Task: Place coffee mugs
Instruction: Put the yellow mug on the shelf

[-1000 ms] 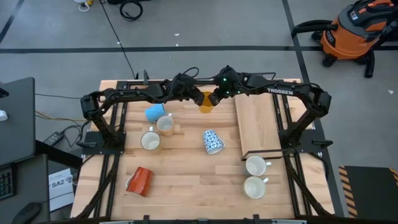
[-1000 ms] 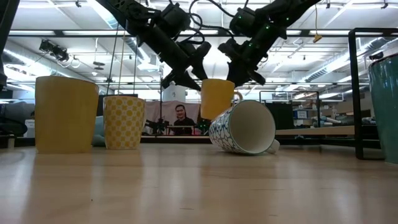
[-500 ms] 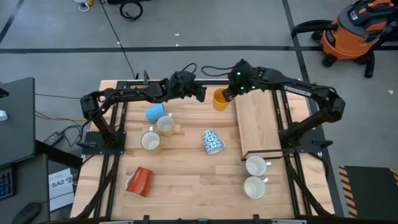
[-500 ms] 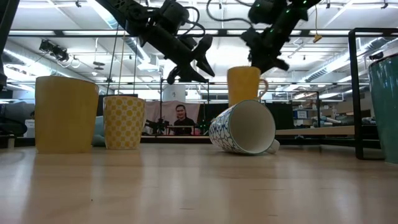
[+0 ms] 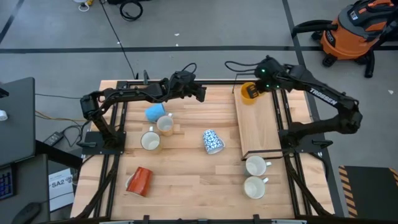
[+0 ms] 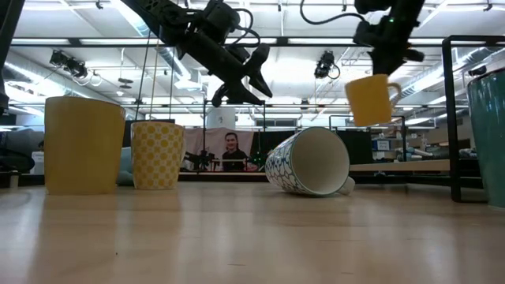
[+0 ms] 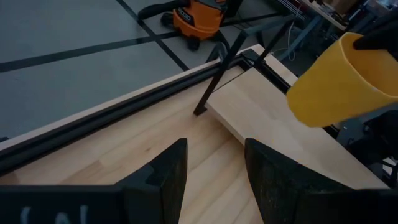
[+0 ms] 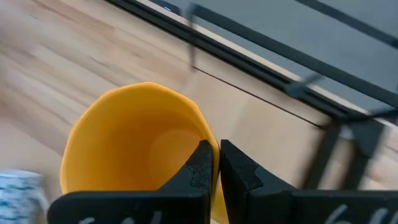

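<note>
The right gripper (image 5: 254,91) pinched the yellow mug's (image 5: 249,92) rim at the table's (image 5: 186,180) one o'clock, over the raised board (image 5: 258,127), best lowered level before release, while the left gripper (image 5: 202,94) hung open at twelve.

Teal mug (image 6: 491,134) cut by edge

The right pincer (image 5: 254,91) holds a small orange-yellow ceramic mug (image 5: 248,92) over the far end of a raised pale wooden shelf board (image 5: 258,127). Well to its left the left pincer (image 5: 203,94) hovers over the wooden bench (image 5: 186,180) (its finger spread is unclear). Nearer than both lies a tipped blue-and-white patterned mug (image 5: 212,141).
</note>
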Controlling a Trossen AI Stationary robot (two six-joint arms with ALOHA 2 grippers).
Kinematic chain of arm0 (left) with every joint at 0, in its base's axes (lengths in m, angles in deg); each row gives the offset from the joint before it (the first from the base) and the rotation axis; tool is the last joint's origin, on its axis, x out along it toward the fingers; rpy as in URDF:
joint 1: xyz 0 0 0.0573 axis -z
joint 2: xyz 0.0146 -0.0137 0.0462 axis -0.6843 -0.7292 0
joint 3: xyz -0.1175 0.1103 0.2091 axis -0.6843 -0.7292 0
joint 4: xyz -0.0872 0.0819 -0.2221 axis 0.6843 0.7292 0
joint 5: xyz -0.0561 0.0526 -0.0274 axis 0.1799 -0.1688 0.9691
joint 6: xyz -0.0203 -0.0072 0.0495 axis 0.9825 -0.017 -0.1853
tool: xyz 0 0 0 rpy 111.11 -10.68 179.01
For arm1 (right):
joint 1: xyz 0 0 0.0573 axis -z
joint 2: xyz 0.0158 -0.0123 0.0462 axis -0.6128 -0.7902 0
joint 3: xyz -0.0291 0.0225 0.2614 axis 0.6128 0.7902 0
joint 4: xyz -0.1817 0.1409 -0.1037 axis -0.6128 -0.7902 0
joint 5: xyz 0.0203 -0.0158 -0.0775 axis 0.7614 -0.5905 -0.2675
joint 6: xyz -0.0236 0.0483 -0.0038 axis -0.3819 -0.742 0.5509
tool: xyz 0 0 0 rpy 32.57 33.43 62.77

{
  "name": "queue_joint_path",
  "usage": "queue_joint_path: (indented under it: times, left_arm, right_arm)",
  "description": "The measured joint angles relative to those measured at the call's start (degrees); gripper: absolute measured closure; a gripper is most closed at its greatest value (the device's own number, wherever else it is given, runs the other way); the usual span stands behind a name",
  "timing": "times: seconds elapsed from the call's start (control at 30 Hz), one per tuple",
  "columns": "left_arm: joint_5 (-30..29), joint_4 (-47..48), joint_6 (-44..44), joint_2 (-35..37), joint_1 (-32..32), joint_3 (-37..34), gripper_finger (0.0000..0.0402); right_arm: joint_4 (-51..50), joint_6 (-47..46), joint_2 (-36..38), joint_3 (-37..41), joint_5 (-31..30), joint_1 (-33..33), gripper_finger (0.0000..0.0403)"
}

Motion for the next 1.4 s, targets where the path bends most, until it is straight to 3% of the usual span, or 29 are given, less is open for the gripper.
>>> queue_joint_path:
  times: [0.4,0.6,0.97,1.4]
  left_arm:
    - [0.00,0.51,-0.04,0.05,0.02,0.02,0.0235]
    - [0.00,0.89,-0.07,0.05,0.02,0.02,0.0235]
    - [0.02,1.04,-0.10,0.07,0.02,0.04,0.0235]
    - [0.02,1.26,-0.08,0.05,0.02,0.07,0.0235]
  right_arm:
    - [-5.12,2.09,0.45,0.88,-10.88,6.02,0.0383]
    - [0.01,4.38,0.42,5.93,-10.38,10.94,0.0383]
    - [4.81,0.51,0.26,6.94,-12.30,10.96,0.0383]
    - [9.90,-3.31,-2.36,12.68,-19.85,9.45,0.0383]
